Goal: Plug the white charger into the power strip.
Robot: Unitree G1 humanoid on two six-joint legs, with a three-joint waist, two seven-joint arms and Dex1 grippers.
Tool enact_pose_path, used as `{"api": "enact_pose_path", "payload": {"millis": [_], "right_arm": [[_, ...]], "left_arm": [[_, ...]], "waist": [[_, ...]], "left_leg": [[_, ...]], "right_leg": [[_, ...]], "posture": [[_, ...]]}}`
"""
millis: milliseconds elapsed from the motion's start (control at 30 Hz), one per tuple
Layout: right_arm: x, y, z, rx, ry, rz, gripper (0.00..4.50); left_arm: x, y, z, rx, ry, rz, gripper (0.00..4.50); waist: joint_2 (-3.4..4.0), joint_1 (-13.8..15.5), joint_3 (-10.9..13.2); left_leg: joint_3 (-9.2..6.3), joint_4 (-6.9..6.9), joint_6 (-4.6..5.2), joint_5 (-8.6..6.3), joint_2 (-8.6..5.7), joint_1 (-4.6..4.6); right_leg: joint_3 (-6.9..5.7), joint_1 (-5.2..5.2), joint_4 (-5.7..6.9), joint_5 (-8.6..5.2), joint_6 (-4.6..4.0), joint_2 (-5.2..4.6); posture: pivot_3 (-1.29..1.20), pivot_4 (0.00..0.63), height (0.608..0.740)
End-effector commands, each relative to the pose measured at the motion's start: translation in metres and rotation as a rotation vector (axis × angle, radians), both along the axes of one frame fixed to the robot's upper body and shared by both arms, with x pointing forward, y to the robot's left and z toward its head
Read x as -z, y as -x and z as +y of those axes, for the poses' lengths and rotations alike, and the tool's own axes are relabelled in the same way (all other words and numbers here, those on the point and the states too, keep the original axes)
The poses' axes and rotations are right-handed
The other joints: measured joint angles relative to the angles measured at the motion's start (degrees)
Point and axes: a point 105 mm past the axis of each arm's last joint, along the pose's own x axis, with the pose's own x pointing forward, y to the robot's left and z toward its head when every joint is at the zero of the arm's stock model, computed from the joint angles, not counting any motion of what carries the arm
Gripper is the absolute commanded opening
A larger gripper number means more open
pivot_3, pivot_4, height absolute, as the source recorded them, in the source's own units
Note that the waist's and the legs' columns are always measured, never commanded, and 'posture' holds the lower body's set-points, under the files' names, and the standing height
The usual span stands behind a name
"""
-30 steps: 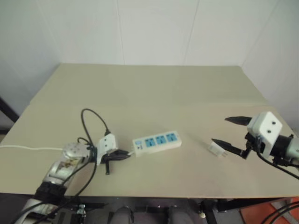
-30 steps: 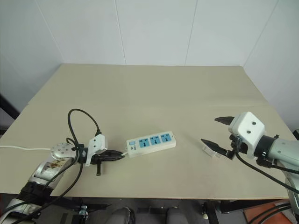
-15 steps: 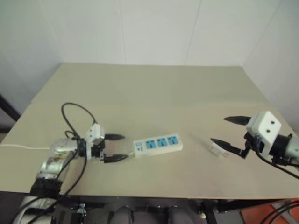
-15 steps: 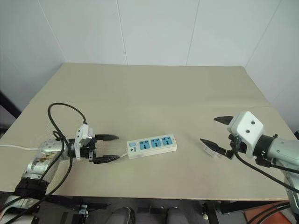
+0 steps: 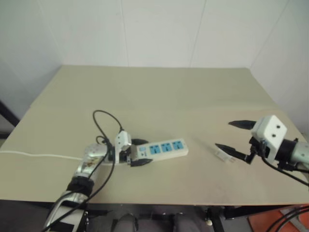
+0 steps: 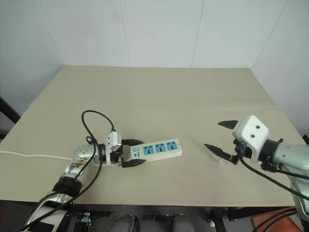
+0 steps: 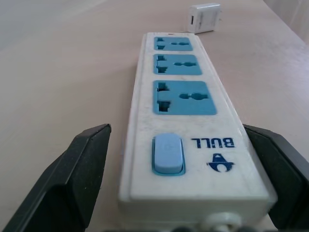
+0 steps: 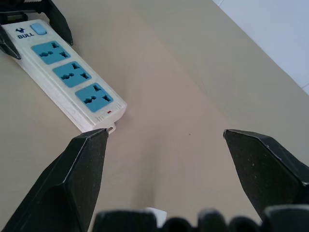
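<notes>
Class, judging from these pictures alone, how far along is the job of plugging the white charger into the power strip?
Early stage. Nothing is plugged in: all three blue sockets of the power strip are empty. In hand: the open left end effector straddles the strip's switch end, apparently to steady it. The white charger lies on the table beside the open right end effector, ungrasped. Left: grasp the charger, carry it over, insert it.

The power strip (image 6: 155, 149) lies flat on the table (image 6: 159, 96), a long white bar with three blue socket faces in a row, all of them empty. At its left end sit a pale blue switch (image 7: 168, 153) and the printed word BULL. The white charger (image 6: 213, 155), a small white boxy adapter, lies on the table well apart from the strip, off its right end.
</notes>
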Motion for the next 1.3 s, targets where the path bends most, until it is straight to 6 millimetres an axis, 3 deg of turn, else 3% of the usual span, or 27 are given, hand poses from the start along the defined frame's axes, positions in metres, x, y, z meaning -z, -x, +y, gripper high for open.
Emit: {"api": "enact_pose_path", "payload": {"millis": [33, 500, 667, 867, 1067, 1300], "right_arm": [[-0.011, 0.002, 0.002, -0.012, -0.001, -0.055, 4.50], [-0.011, 0.001, 0.004, -0.027, -0.004, -0.045, 4.50], [-0.012, 0.001, 0.005, -0.035, -0.005, -0.043, 4.50], [-0.013, 0.001, 0.004, -0.047, -0.008, -0.036, 4.50], [-0.021, -0.006, -0.004, -0.032, -0.033, 0.014, 4.50], [-0.024, -0.033, -0.002, 0.153, -0.054, 0.217, 4.50]], "left_arm": [[0.004, 0.000, -0.003, 0.012, -0.008, -0.009, 4.48], [0.029, 0.011, -0.003, 0.029, -0.046, 0.047, 4.48], [0.033, 0.014, -0.004, 0.025, -0.020, 0.070, 3.31], [0.027, 0.013, -0.003, 0.028, -0.007, 0.060, 3.32], [0.012, 0.019, 0.000, 0.141, -0.067, 0.010, 3.32], [0.014, 0.021, -0.004, 0.196, -0.100, -0.001, 3.32]], "waist": [[0.00, 0.0, 0.0], [0.06, 0.0, 0.0], [0.24, 0.0, -0.1], [0.35, 0.0, -0.2], [0.33, -0.2, -0.2], [0.29, -0.2, -0.2]], "left_leg": [[0.01, 0.00, 0.00, 0.00, 0.00, 0.00], [0.00, 0.00, 0.00, 0.00, 0.00, 0.07], [0.01, 0.00, 0.00, 0.00, -0.01, 0.11], [0.01, 0.00, 0.00, 0.00, -0.01, 0.12], [0.01, 0.00, 0.00, 0.00, 0.00, 0.09], [-0.01, -0.01, 0.00, 0.00, 0.01, 0.06]], "right_leg": [[0.00, 0.00, 0.00, 0.00, 0.00, 0.00], [0.00, 0.06, 0.01, 0.00, 0.01, 0.00], [0.00, 0.12, 0.00, -0.01, 0.03, -0.01], [0.00, 0.12, 0.00, -0.03, 0.05, -0.01], [0.01, 0.10, -0.01, -0.03, 0.04, 0.00], [0.01, 0.04, 0.01, -0.01, 0.00, 0.00]], "posture": [[0.00, 0.150, 0.740], [0.00, 0.150, 0.740], [0.00, 0.150, 0.740], [0.00, 0.150, 0.740], [0.00, 0.150, 0.740], [0.00, 0.150, 0.740]]}}
